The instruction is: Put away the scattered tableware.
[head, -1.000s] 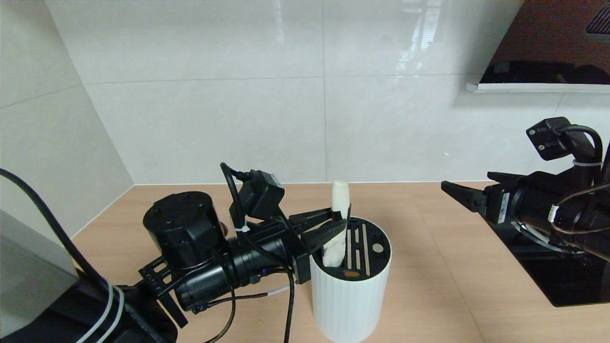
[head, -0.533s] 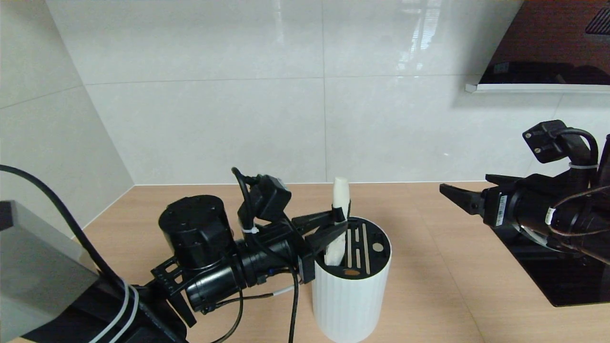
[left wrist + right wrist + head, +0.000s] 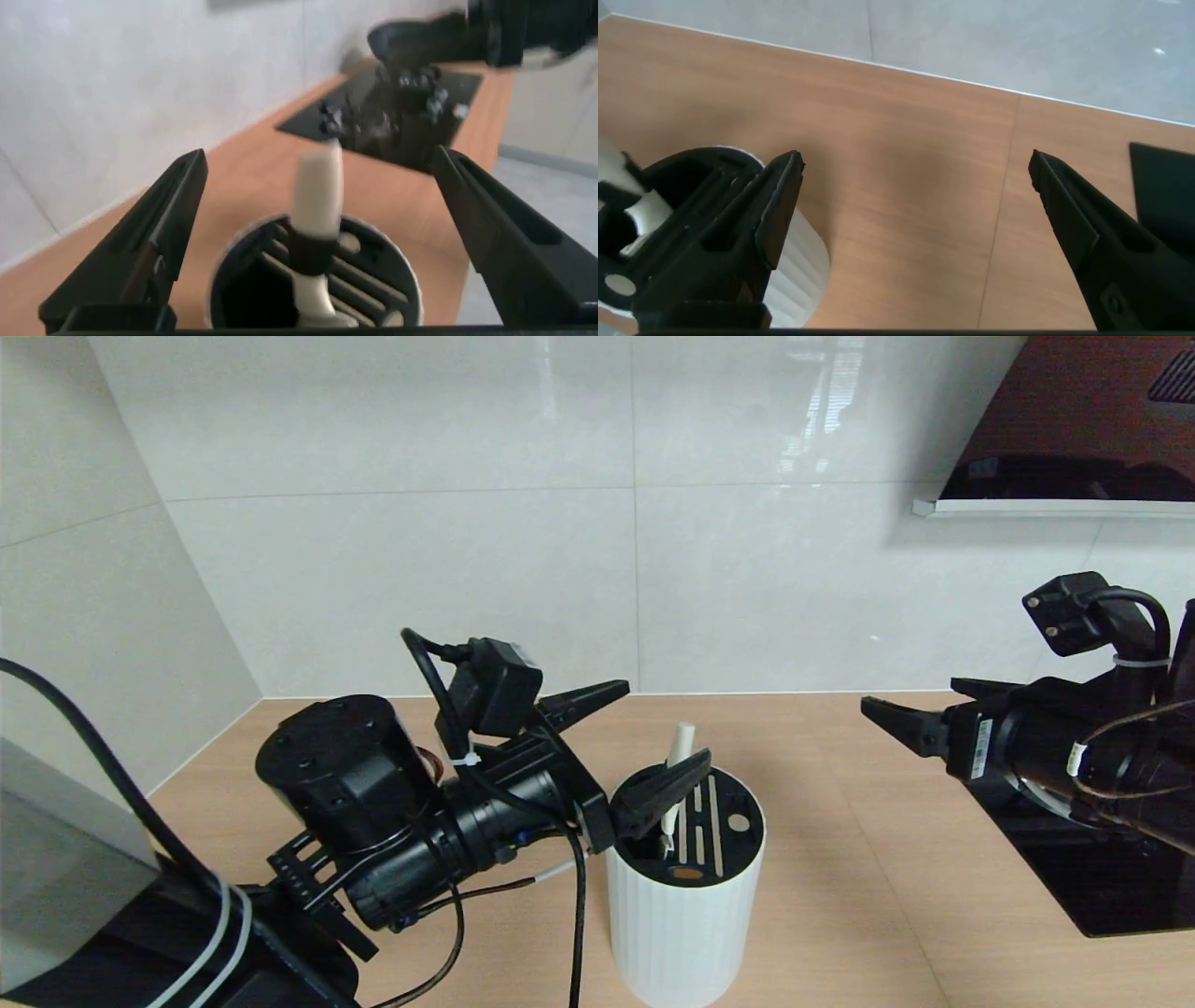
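Note:
A white-handled utensil [image 3: 681,744] [image 3: 317,191] stands in a slot of the white ribbed holder [image 3: 684,922] [image 3: 236,262] at the front of the wooden counter, with only its handle above the black slotted top. My left gripper [image 3: 667,721] [image 3: 318,157] is open around the handle, one finger on each side, not touching it. My right gripper [image 3: 910,695] [image 3: 915,161] hangs open and holds nothing, off to the right of the holder [image 3: 799,273] and above the counter.
A black cooktop [image 3: 1120,887] [image 3: 392,112] [image 3: 1163,187] is set into the counter on the right, under my right arm. White tiled walls close the back and left. Bare wooden counter [image 3: 840,784] lies between holder and cooktop.
My left gripper opened and let go of the white handle, which sank deeper into the holder. The left arm rose and drew back a little. The right arm barely moved.

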